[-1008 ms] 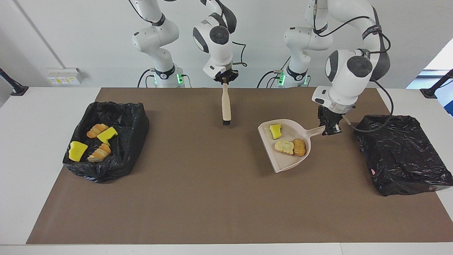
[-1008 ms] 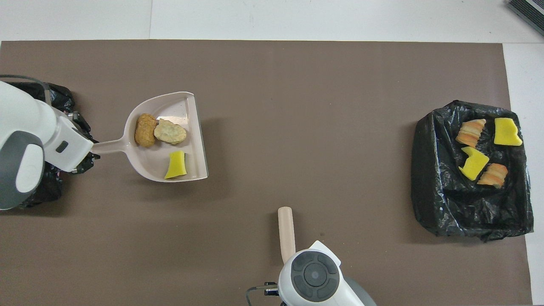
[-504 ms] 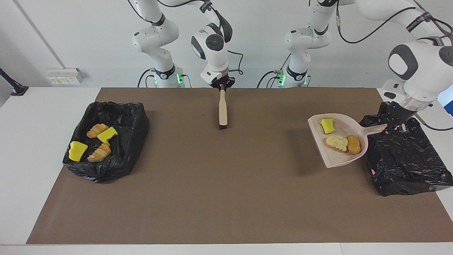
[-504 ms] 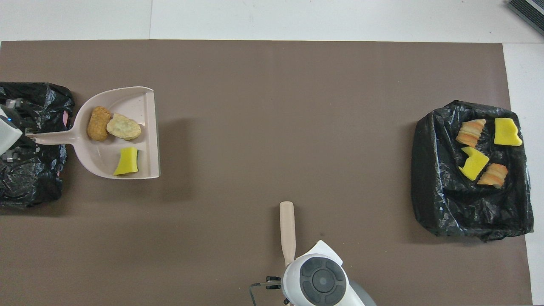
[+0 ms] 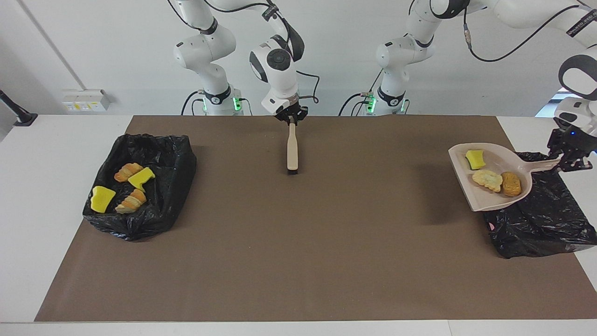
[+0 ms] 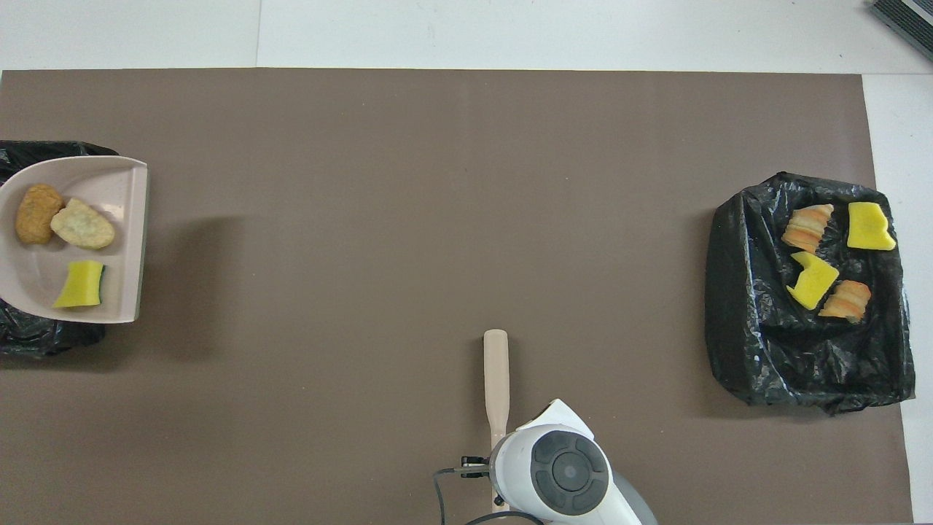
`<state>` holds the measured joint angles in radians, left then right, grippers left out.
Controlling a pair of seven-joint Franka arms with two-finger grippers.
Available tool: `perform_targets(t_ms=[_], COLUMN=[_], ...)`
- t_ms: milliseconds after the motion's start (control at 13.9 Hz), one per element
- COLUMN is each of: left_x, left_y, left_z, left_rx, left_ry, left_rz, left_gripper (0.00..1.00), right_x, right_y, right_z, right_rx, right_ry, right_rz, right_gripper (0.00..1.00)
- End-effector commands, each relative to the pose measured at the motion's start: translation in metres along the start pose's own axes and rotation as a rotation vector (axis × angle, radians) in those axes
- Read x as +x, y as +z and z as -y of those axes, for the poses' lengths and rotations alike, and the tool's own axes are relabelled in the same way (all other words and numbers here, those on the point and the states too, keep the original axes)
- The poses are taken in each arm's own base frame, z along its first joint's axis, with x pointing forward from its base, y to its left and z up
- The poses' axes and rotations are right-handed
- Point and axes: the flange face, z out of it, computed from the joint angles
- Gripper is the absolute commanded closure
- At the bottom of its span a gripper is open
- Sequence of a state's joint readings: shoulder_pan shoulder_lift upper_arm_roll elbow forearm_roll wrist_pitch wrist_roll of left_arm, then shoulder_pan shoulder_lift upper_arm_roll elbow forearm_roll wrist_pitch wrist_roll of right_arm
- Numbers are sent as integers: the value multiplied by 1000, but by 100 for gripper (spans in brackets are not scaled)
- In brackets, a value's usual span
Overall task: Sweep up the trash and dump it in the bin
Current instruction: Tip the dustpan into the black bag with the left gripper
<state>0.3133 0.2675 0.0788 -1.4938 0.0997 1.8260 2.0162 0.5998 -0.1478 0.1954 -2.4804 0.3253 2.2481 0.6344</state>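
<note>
My left gripper is shut on the handle of the beige dustpan, which hangs level over the black-lined bin at the left arm's end of the table. Three pieces of trash lie in the pan: a yellow sponge, a pale lump and a brown lump. The overhead view shows the dustpan covering part of the bin, with the left gripper out of frame. My right gripper is shut on the brush, held bristles-down over the mat close to the robots.
A second black-lined bin stands at the right arm's end of the table and holds several yellow sponge pieces and bread-like lumps. A brown mat covers the table between the two bins.
The left arm has carried the loaded dustpan from the mat's middle toward its own end and over the bin, lifting it slightly. The right arm has lowered the brush and moved it slightly away from the robots.
</note>
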Motion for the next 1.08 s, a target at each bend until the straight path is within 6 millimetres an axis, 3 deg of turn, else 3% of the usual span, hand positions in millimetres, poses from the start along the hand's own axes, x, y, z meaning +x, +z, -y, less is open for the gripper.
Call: perform_targets(t_ms=[0, 216, 288, 360, 432, 648, 792, 1008], left_x=[-44, -48, -50, -54, -50, -36, -23, -8], left_y=[-13, -16, -18, -22, -19, -25, -28, -26], left_z=[5, 13, 14, 13, 15, 24, 19, -1], left_rx=[12, 41, 45, 53, 38, 3, -13, -6], left_ry=[-2, 1, -11, -19, 15, 21, -37, -136], left_rz=[74, 169, 210, 261, 327, 521, 639, 799], left_gripper=[100, 100, 100, 100, 100, 100, 100, 100], right_x=[7, 7, 7, 8, 9, 18, 29, 69], right_y=[14, 15, 16, 15, 14, 2, -11, -51], right_z=[-1, -2, -2, -1, 0, 12, 12, -5], right_rx=[-13, -17, -19, -18, -17, 1, -8, -10], right_ry=[-24, -26, -24, -22, -24, -39, -57, -27], right_rz=[-15, -12, -8, -9, -8, -26, -59, -149], right_gripper=[100, 100, 80, 47, 0, 0, 0, 0])
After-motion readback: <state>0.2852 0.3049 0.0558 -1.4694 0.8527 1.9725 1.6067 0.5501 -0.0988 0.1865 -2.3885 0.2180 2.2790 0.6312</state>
